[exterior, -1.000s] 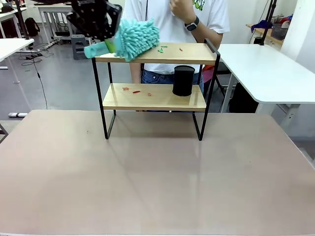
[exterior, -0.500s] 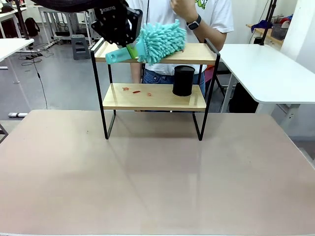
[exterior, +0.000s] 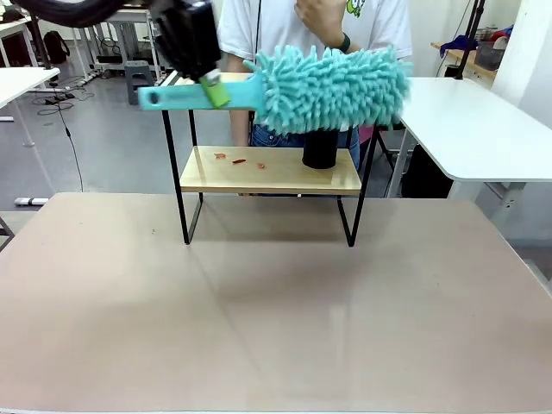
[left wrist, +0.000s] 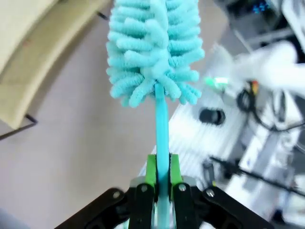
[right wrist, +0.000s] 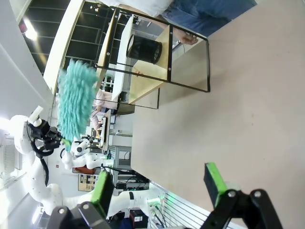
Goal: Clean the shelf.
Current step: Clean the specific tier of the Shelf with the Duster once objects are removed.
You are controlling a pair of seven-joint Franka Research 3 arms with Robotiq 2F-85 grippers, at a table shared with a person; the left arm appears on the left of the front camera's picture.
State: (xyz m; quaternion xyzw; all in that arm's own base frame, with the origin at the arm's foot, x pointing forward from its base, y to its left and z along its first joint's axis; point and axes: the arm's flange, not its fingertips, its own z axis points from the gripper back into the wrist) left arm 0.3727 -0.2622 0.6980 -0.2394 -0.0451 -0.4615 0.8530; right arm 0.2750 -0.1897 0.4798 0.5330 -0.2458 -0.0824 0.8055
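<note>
shelf: far middle of table, stiff but looks light, may tip, brush softly | duster: soft head at top board, hold by thin hard handle | left gripper: squeezing handle | right gripper: fingers apart, empty | red bits: on low board

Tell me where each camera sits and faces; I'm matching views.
Front: fixed between the arms, facing the shelf and person; left pincer grips the duster.
Left wrist: on left arm, looking along its pincer down the duster.
Right wrist: on right arm, rolled sideways, facing the shelf; open right pincer below.
Shared: shelf and duster in all three.
</note>
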